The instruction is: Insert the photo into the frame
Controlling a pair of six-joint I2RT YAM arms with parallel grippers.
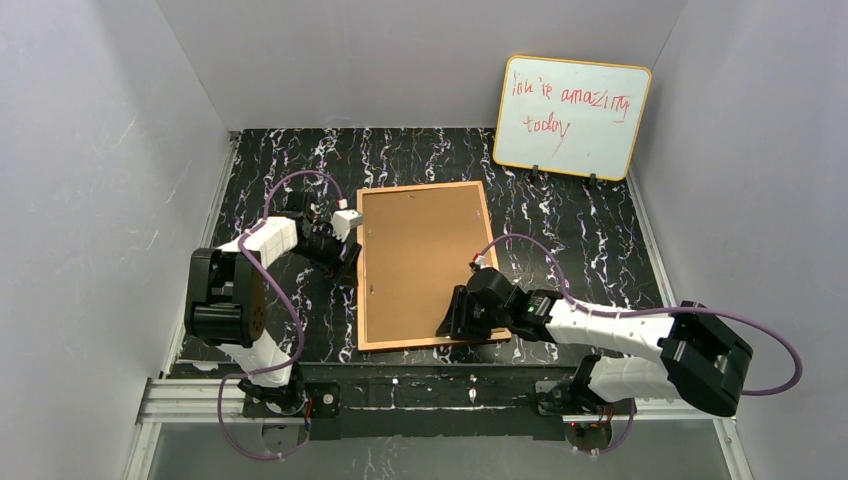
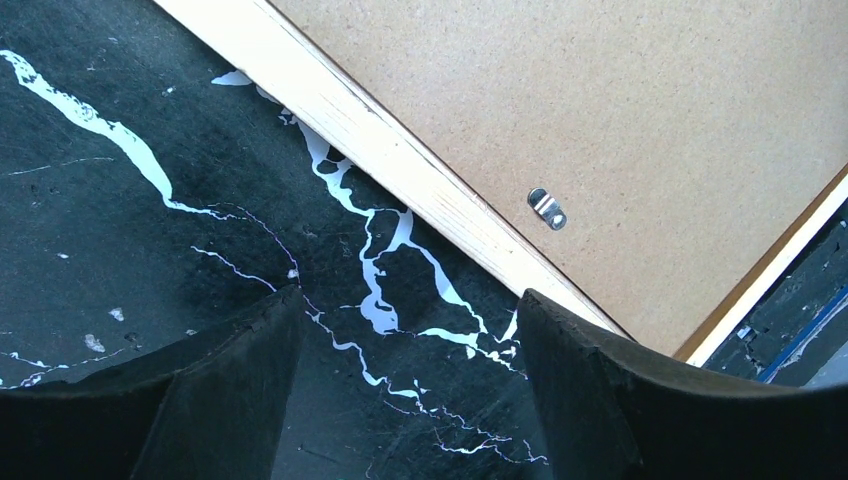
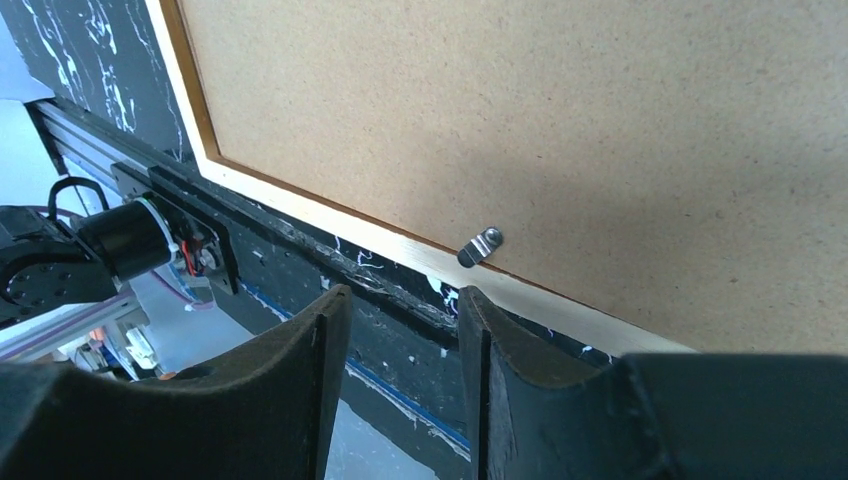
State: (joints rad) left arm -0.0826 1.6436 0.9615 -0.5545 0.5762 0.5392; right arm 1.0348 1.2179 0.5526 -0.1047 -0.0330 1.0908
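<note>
frame face-down on table

The frame lies back up, front hidden; the 2 wrist views crop it, and the right gripper covers part of its right edge.

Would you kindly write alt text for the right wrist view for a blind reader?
The frame lies back-up, its brown board across the top, a small metal clip at its pale wooden edge. The right gripper, open and empty, is poised just short of that clip.
</note>
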